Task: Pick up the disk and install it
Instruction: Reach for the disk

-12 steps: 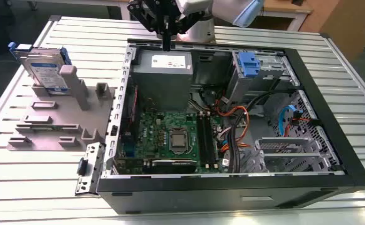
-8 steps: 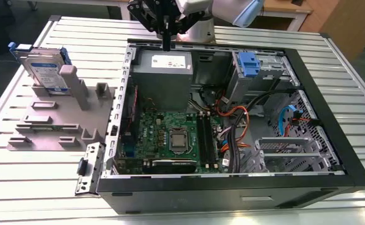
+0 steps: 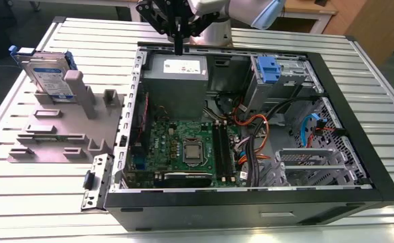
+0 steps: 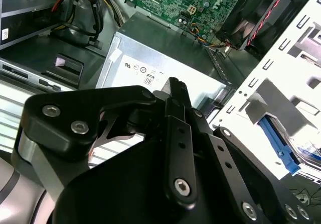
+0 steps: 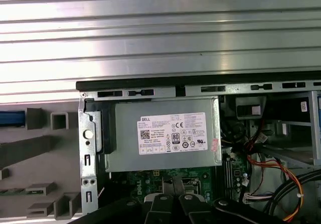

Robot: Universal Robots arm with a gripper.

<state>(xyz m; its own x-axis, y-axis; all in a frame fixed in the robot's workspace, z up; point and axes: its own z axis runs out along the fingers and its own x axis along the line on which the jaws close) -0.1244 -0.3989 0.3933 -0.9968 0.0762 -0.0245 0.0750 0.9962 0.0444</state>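
One disk (image 3: 48,76) stands upright in the grey rack (image 3: 55,136), well apart from the claw (image 3: 179,49), which is closed and empty above the power supply (image 3: 176,81). A good grasp probably means opening wide and squaring to the disk.

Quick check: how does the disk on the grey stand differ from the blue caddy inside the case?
The disk stands on edge in the grey stand, outside the case on the exterior view's left; the blue caddy sits inside the case, in its drive cage. The disk shows a silver, labelled body between rails; the blue caddy shows plastic alone. Both have blue plastic parts.
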